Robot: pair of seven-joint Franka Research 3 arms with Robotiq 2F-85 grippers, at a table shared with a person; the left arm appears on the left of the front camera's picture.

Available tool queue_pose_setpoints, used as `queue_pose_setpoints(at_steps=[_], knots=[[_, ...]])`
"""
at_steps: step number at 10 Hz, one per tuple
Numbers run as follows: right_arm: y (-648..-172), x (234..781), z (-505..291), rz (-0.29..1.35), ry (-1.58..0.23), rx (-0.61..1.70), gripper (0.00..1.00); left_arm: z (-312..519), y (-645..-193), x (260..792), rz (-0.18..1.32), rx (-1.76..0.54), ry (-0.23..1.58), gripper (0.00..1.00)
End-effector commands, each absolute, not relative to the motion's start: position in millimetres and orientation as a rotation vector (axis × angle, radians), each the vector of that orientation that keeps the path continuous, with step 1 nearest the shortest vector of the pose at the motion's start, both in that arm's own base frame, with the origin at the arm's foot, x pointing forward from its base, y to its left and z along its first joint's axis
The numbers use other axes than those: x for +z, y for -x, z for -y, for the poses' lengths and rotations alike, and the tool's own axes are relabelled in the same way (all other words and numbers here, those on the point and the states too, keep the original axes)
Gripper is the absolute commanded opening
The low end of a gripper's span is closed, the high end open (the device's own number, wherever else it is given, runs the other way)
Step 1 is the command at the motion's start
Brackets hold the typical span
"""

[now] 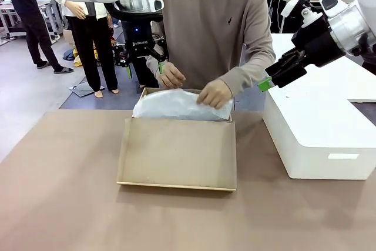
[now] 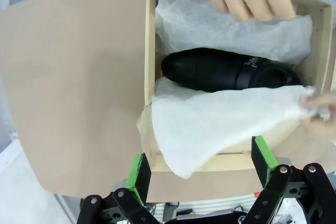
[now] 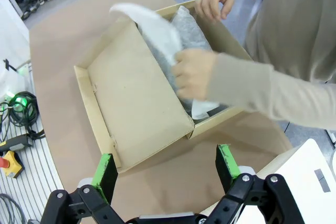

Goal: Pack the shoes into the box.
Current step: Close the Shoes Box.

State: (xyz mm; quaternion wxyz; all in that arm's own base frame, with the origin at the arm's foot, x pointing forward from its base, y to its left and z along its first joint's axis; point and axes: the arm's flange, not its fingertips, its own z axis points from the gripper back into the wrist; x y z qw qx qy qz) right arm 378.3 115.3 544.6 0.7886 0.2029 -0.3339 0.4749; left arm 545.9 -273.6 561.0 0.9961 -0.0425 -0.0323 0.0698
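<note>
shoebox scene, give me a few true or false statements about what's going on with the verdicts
1. The box is shut. False: its lid flap lies open, flat on the table, toward the robot.
2. A black shoe lies in the box between folds of tissue paper. True.
3. The left gripper grips the tissue paper. False: it hangs open with nothing in it; the person's hands hold the paper.
4. The right gripper is open and empty. True.
5. A white box stands on the robot's right of the cardboard box. True.
</note>
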Motion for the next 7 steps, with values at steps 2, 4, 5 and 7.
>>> queue_pose_setpoints(at_steps=[2,4,5,7], knots=[[-381,544,-115,0.739,-0.459,1.031,1.00,243,-539,573,0.117,-0.124,0.037,1.00],[-381,544,-115,0.739,-0.459,1.031,1.00,212,-530,580,0.094,-0.290,-0.077,1.00],[-381,544,-115,0.739,-0.459,1.031,1.00,196,-526,580,0.073,-0.401,-0.122,1.00],[-381,544,-115,0.739,-0.459,1.031,1.00,159,-525,580,0.077,-0.652,-0.084,1.00]])
